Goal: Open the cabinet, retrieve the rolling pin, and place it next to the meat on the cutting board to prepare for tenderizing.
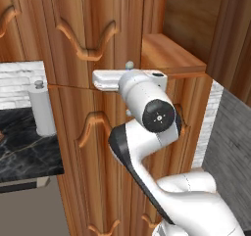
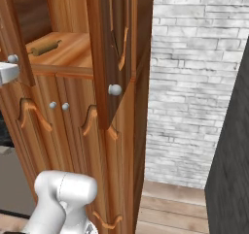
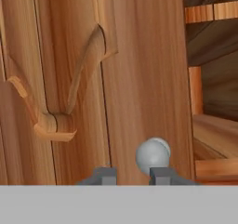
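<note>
Cabinet in front of me, its right upper door swung wide. Rolling pin lies on the exposed shelf, at eleven o'clock in the right base view. My gripper has its fingers pressed nearly together, with the left door's knob at five o'clock in the hand view, right by their tips; I can't tell whether they're pinching it.

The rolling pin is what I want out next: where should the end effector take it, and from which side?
Probably mid-barrel. The rolling pin lies flat on the open shelf, slanted, its narrow handle ends giving less hold. Come in from the front opening beside the swung-out right door, with the fingers set across the barrel.
</note>
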You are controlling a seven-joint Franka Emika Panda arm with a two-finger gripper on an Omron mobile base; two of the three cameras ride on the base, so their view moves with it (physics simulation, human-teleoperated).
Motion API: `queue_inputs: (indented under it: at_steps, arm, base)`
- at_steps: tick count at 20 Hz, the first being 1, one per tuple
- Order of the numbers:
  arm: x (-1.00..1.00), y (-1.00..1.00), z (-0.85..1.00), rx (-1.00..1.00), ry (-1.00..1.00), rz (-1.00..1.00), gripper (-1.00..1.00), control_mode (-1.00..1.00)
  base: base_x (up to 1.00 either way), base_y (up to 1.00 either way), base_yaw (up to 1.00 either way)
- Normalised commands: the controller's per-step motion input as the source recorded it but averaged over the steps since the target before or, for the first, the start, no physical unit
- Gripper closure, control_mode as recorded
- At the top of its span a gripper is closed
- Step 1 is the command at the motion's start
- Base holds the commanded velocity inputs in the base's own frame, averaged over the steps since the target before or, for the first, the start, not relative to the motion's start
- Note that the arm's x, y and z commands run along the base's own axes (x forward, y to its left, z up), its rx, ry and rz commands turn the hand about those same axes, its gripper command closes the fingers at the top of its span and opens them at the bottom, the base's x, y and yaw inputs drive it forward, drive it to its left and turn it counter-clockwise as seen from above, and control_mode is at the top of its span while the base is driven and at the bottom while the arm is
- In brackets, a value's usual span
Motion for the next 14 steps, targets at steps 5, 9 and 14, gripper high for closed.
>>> queue_inputs:
  at_steps: [5,9,14]
  arm:
    - [-0.73,0.71,-0.02,0.00,0.02,0.03,1.00,-1.00]
    - [-0.55,0.56,-0.05,0.00,0.02,0.04,-1.00,-1.00]
    - [-0.18,-0.02,-0.01,0.05,0.00,0.09,-1.00,-1.00]
  base:
    - [0.00,0.00,0.00]
    - [0.00,0.00,0.00]
    - [0.00,0.00,0.00]
